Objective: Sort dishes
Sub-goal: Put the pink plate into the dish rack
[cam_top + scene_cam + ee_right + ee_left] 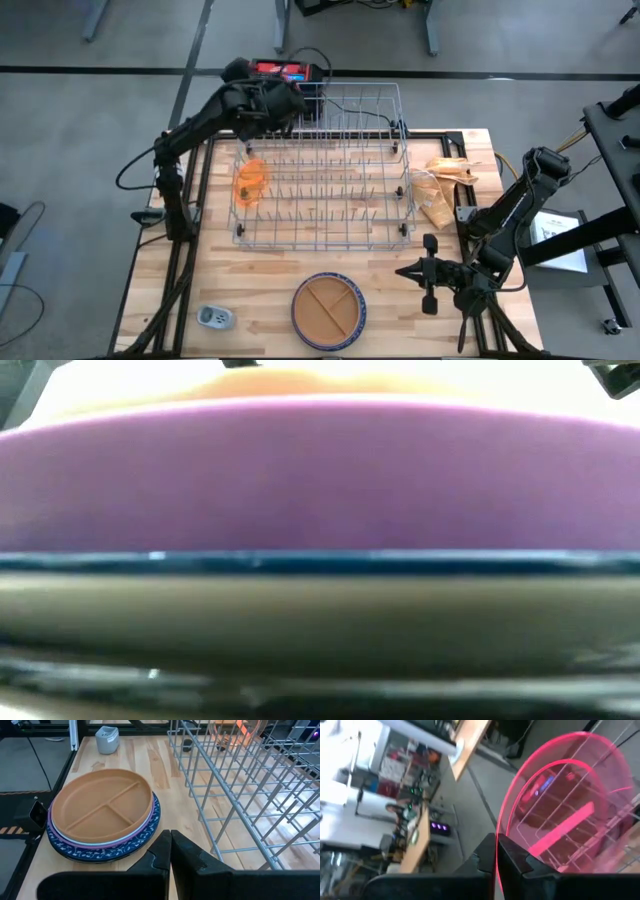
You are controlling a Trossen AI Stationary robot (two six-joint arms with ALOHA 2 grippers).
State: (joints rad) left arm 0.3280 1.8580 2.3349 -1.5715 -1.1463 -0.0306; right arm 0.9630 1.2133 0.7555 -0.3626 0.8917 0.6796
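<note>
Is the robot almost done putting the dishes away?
Not yet. An orange plate already sits in the rack. The left gripper holds a pink plate over the rack's far corner. The plate stack waits on the table, beside the idle right gripper.

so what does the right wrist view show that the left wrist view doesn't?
Only the right wrist view: the plate stack, with the brown divided plate on top of purple and blue speckled rims, the small grey-white device and the table; the right gripper has its jaws closed.

Only the left wrist view: a translucent pink plate clamped at its rim by the left gripper, and the room's shelves behind.

Both: the wire rack.
</note>
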